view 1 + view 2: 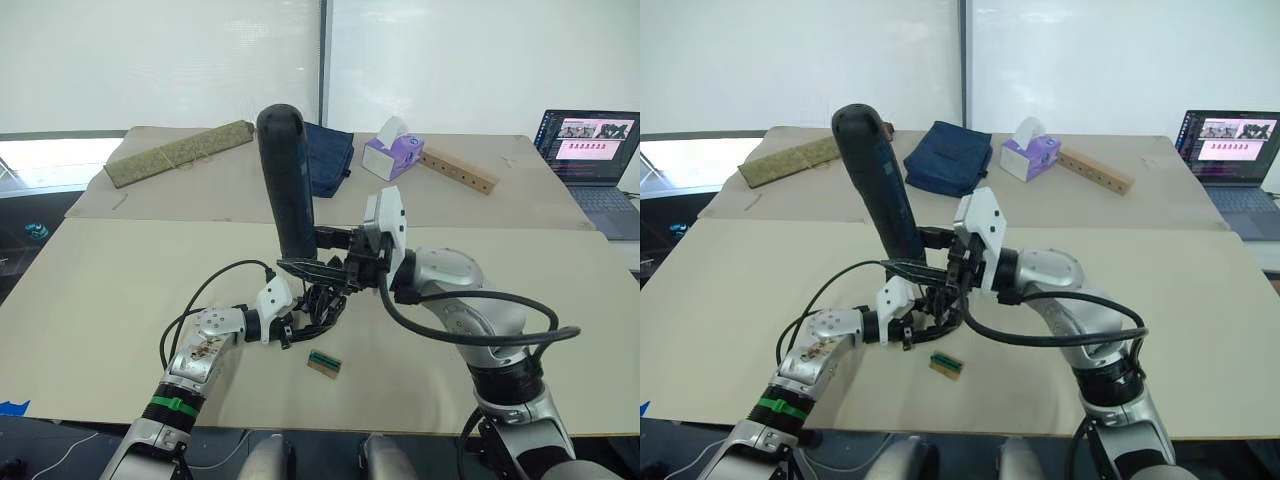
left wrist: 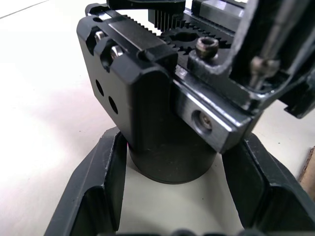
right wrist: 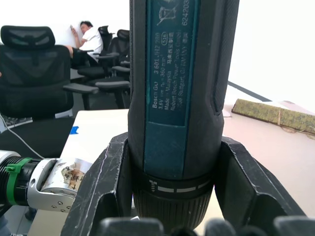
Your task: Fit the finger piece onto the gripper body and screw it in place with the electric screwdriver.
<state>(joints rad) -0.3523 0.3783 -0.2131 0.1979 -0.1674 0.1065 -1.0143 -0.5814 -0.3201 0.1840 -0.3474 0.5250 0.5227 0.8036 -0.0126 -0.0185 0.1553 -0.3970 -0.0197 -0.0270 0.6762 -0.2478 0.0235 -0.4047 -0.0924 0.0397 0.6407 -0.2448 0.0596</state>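
The electric screwdriver (image 1: 285, 180) stands nearly upright over the table's front middle, leaning slightly away, with my right gripper (image 1: 305, 255) shut around its lower barrel (image 3: 177, 73). Its thin metal bit (image 2: 268, 44) points down at the top of the gripper body (image 2: 142, 83), close to a screw head (image 2: 206, 46). My left gripper (image 2: 172, 147) is shut on the round base of the gripper body (image 1: 318, 300), holding it just above the table. I cannot tell the finger piece apart from the body's black parts.
A small green-topped tan block (image 1: 323, 364) lies on the table just on the near side of the left gripper. At the back are a green mat (image 1: 180, 152), a blue pouch (image 1: 328, 155), a tissue box (image 1: 392, 152), a holed wooden strip (image 1: 458, 170) and a laptop (image 1: 590, 150).
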